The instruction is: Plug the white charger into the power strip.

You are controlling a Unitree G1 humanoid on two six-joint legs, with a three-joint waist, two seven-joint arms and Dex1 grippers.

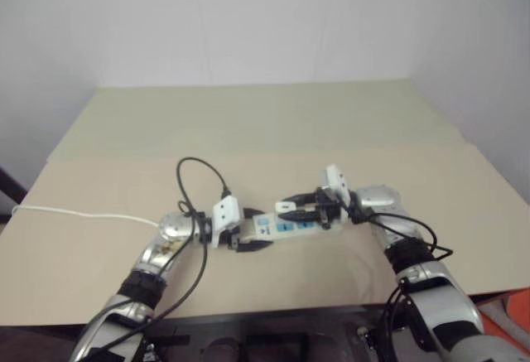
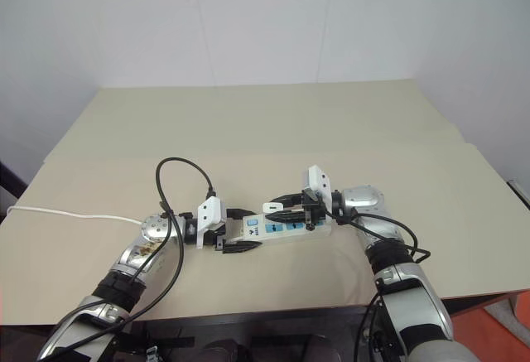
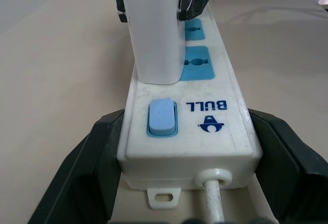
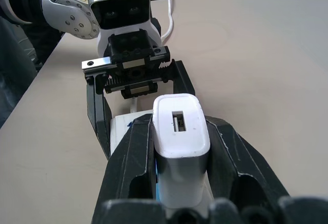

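The power strip (image 1: 277,229) lies on the beige table (image 1: 290,130), blue sockets up. My left gripper (image 1: 262,230) clamps its cord end, one black finger (image 3: 97,152) on each long side, beside the blue switch (image 3: 162,117). The white charger (image 3: 154,34) stands upright on the strip, its base against the face at the socket nearest the switch. Its prongs are hidden. My right gripper (image 4: 180,147) comes in from the right and is shut on the charger's sides. Two more blue sockets (image 3: 197,62) show beside the charger.
The strip's thin white cord (image 1: 83,214) trails left across the table to its edge. A black cable (image 1: 199,171) loops above my left wrist. The table's front edge (image 1: 273,308) runs just below both arms. A pale wall stands behind.
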